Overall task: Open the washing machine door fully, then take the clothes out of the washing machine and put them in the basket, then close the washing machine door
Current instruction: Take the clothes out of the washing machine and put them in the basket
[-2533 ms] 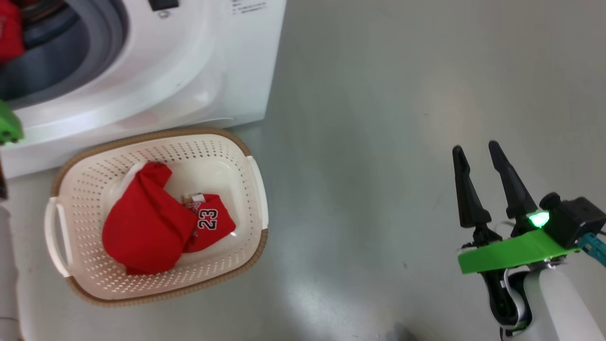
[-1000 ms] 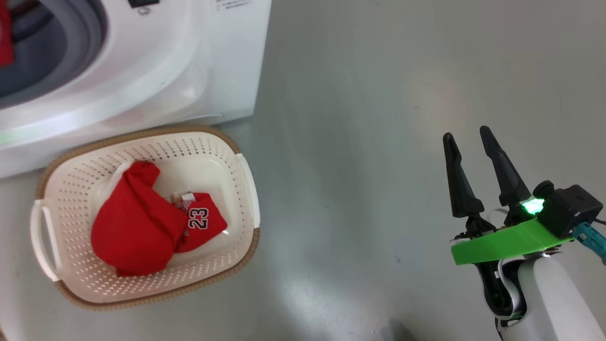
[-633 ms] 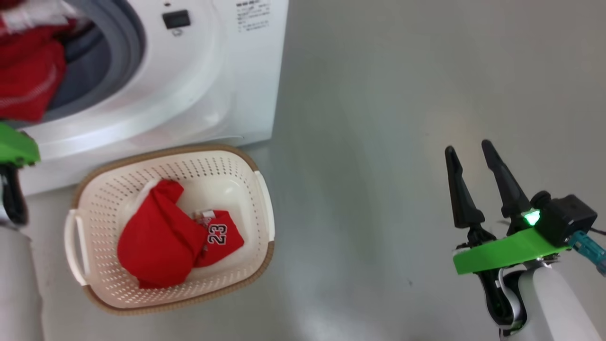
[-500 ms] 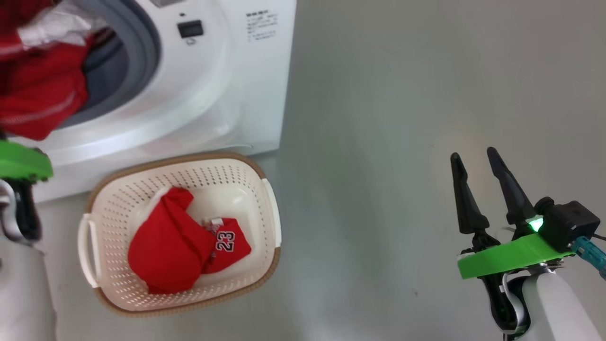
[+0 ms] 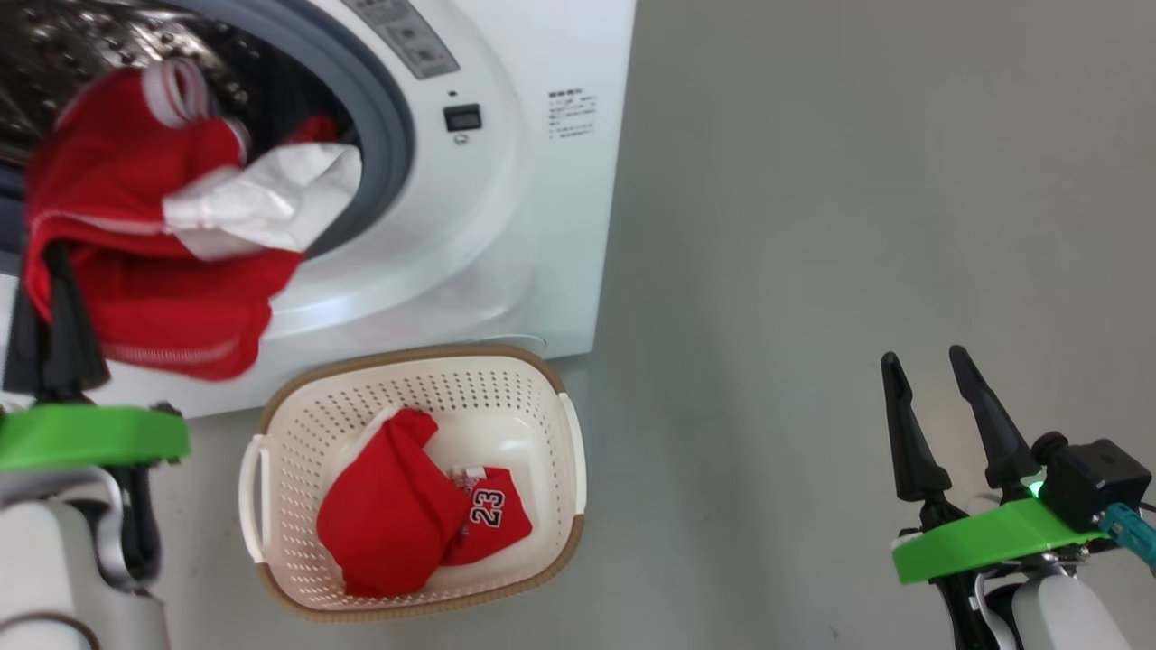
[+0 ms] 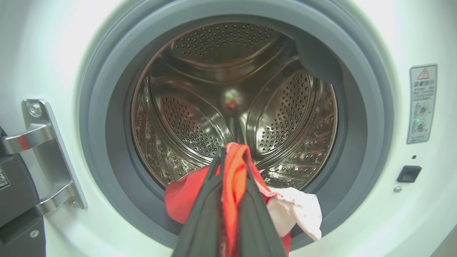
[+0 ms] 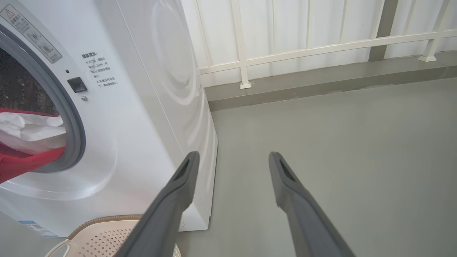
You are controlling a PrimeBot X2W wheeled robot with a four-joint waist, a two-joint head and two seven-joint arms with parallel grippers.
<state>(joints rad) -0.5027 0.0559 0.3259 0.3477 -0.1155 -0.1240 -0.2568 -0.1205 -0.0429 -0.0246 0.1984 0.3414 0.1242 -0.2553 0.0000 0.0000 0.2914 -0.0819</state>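
The white washing machine (image 5: pixel 542 226) stands open at the upper left, its steel drum (image 6: pixel 232 92) in sight. My left gripper (image 5: pixel 54 262) is shut on a red garment with white trim (image 5: pixel 153 253), which hangs out over the grey gasket in front of the opening. In the left wrist view the red cloth (image 6: pixel 234 178) is pinched between the fingers of my left gripper (image 6: pixel 234 157). Another red garment with the number 23 (image 5: pixel 388 524) lies in the cream basket (image 5: pixel 406 357) on the floor below the machine. My right gripper (image 5: pixel 923 357) hovers open and empty over the floor at the lower right.
The door's metal hinge (image 6: pixel 43 153) and a dark edge of the door (image 6: pixel 14 207) sit left of the opening. A white railing (image 7: pixel 285 53) and a low kerb run behind the machine. Bare grey floor (image 5: pixel 813 271) lies right of the basket.
The head camera has tilted up toward the drum. My left gripper has come back out of the machine with a red garment, which now hangs before the opening. The right gripper stays open.
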